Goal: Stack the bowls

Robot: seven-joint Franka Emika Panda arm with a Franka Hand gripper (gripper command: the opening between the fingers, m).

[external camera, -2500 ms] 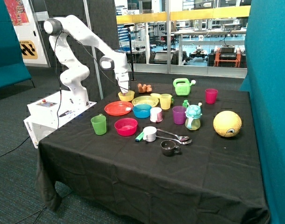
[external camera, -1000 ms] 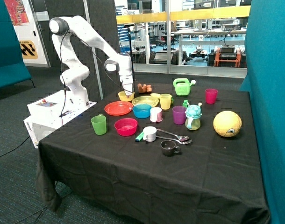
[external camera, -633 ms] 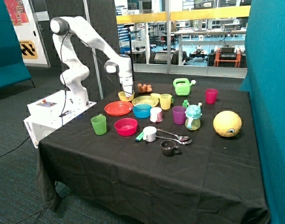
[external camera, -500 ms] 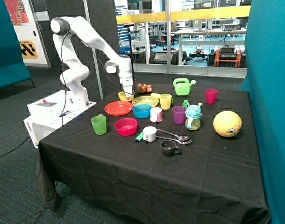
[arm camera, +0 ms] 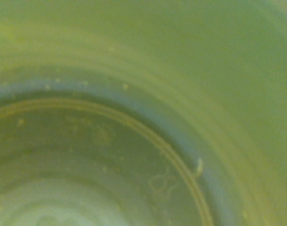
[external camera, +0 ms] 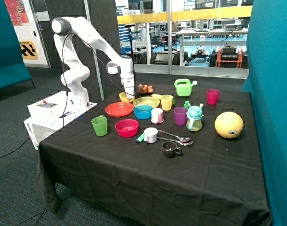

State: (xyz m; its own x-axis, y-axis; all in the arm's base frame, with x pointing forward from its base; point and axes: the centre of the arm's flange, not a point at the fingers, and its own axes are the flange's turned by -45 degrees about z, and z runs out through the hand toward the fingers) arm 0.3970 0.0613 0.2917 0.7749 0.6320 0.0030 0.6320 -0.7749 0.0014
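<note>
Bowls: three, none stacked. Yellow bowl (external camera: 126, 97) sits at the table's far edge beside the orange-red plate (external camera: 119, 109); blue bowl (external camera: 143, 111) sits just in front of the yellow-green plate (external camera: 146, 101); pink-red bowl (external camera: 127, 127) stands nearer the front, between the green cup (external camera: 99, 125) and a white cup (external camera: 151, 135).

Gripper (external camera: 128, 95) is down in the yellow bowl; can't tell how it's set, the bowl hides its tip. Wrist view shows only the bowl's inside (arm camera: 181, 94): pale yellow-green plastic, concentric rings round the base, a few specks.

Plates: two. Cups: green, yellow (external camera: 167, 102), purple (external camera: 180, 116), magenta (external camera: 212, 96), two white, one dark mug (external camera: 170, 149). Two spoons (external camera: 176, 138), one green watering can (external camera: 183, 87), one sippy cup (external camera: 194, 118), one yellow ball (external camera: 228, 125).

All bowls are small, round, glossy, upright.

Table (external camera: 181, 179) wears a black cloth hanging over the front. Room: dark carpet, teal panels on both sides, glass wall behind with a yellow beam.
</note>
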